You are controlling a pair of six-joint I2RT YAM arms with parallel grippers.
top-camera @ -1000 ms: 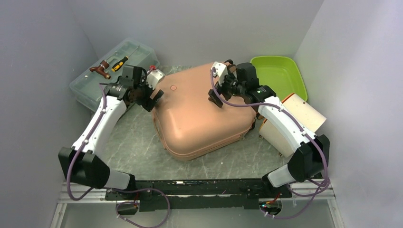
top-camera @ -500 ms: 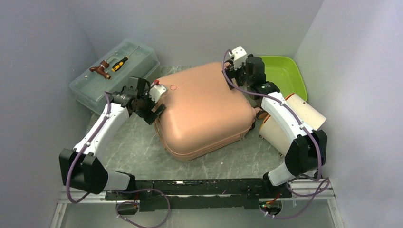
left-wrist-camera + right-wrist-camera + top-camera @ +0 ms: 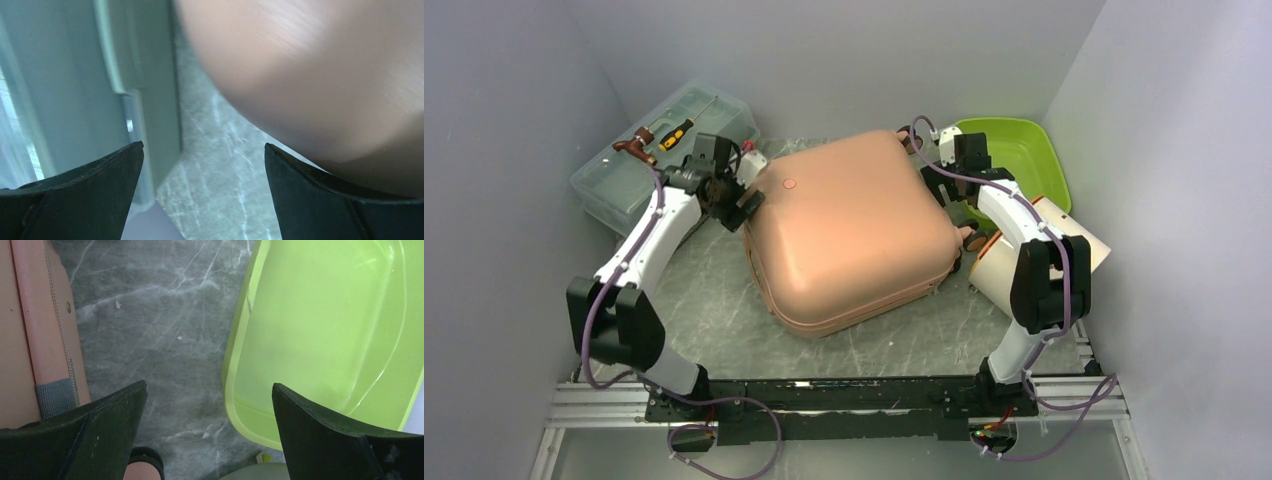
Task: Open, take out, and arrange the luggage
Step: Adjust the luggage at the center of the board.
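Note:
The luggage (image 3: 849, 235) is a salmon-pink hard-shell suitcase lying flat and closed in the middle of the table. My left gripper (image 3: 742, 205) is open and empty at its far left corner, in the gap beside the toolbox. In the left wrist view my left gripper (image 3: 203, 146) hangs over bare table, with the blurred pink shell (image 3: 310, 65) at upper right. My right gripper (image 3: 952, 200) is open and empty, low in the gap between the luggage's far right side and the lime green tray. In the right wrist view my right gripper (image 3: 210, 385) has the luggage's zipped edge (image 3: 20, 330) and a wheel (image 3: 145, 460) to its left.
A translucent grey-green toolbox (image 3: 659, 150) stands at the far left with a screwdriver (image 3: 676, 130) and a brown tool (image 3: 636, 147) on its lid; its wall shows in the left wrist view (image 3: 65, 85). The lime green tray (image 3: 1009, 160) (image 3: 325, 330) sits at the far right. A white and orange cylinder (image 3: 1039, 250) lies right of the luggage.
My right gripper has left the top of the luggage and moved right and down into the gap by the green tray. My left gripper has shifted back toward the far left corner.

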